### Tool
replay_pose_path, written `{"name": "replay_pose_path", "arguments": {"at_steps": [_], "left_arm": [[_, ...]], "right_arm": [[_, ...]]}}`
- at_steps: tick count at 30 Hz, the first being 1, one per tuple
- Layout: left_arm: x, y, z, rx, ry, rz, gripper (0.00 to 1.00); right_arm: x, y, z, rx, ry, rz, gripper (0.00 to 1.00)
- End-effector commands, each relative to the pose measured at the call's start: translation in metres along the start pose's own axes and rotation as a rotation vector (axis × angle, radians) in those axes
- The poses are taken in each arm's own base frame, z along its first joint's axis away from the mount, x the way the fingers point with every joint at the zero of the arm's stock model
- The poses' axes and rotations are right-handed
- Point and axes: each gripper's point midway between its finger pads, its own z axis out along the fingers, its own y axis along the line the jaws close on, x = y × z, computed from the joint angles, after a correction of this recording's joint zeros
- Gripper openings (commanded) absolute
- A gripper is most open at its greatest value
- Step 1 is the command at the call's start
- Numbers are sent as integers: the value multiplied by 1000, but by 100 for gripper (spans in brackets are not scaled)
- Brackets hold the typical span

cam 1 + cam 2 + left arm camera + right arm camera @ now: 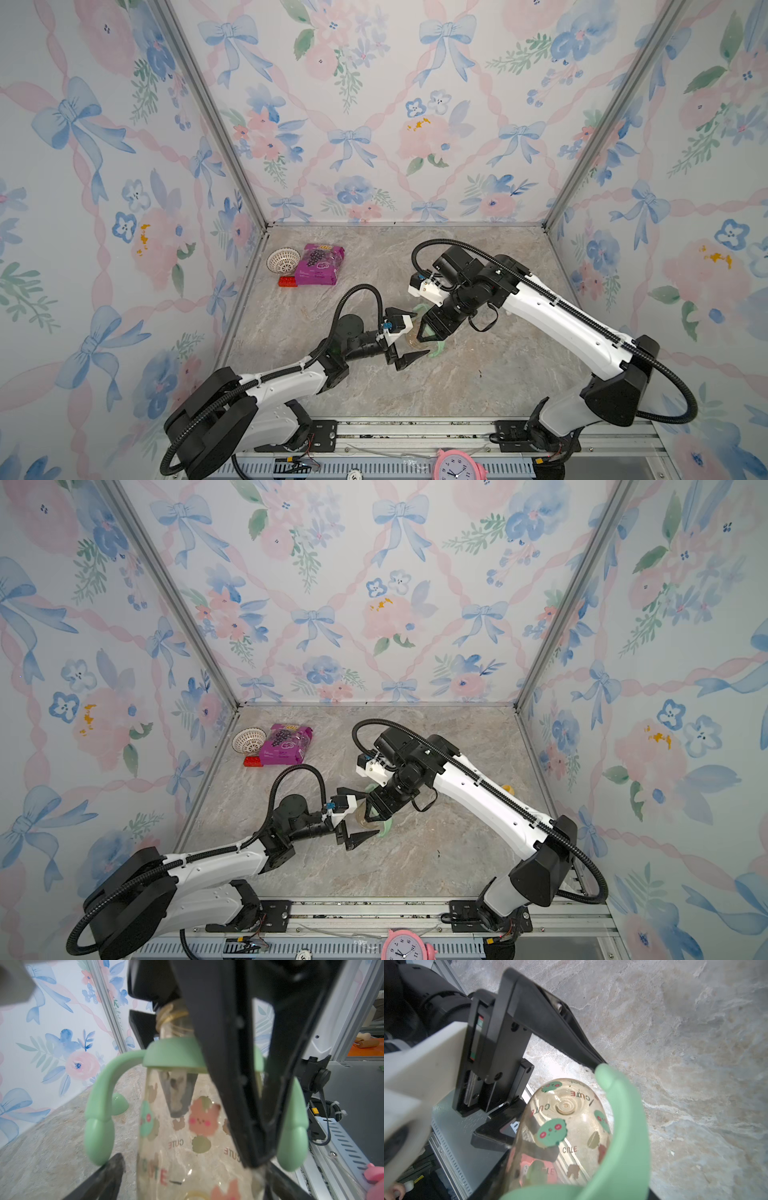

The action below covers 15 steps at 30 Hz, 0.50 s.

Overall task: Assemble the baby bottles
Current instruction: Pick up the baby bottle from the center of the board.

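The baby bottle's clear amber jar (413, 338) (362, 817), printed with cartoon animals, carries the pale green two-handled ring (172, 1053) (627, 1126) at its neck. My right gripper (426, 336) (374, 810) (566, 1192) is shut on the bottle near the ring and holds it tilted. Around the jar's lower end my left gripper (419, 332) (371, 812) (197, 1184) stands open, with gaps between its fingers (112, 1174) and the jar (187, 1136). A pale green dome cap (119, 1104) lies on the table behind. The yellow collar (508, 789) peeks out past the right arm.
At the back left stand a white lattice basket (283, 259), a purple snack packet (320, 264) and a small red block (289, 281). A pink clock (459, 465) sits at the front rail. Flowered walls close in three sides.
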Motion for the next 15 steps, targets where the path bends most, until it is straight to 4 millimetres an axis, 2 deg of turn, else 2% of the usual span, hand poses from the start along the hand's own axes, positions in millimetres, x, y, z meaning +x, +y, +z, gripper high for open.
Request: {"name": "replay_pose_path", "arguments": {"at_steps": [1,10,15], "left_arm": [[-10,-4,2,35,-3,20,98],[-8,-3,6,48,19,7,98],[-9,-7,8,80,22,9,89]], "right_arm": [[5,6,0,-11,7,-44,19],[7,11,9,-18,43,-63,19],[12,12,15,-29,79,-63,19]]}}
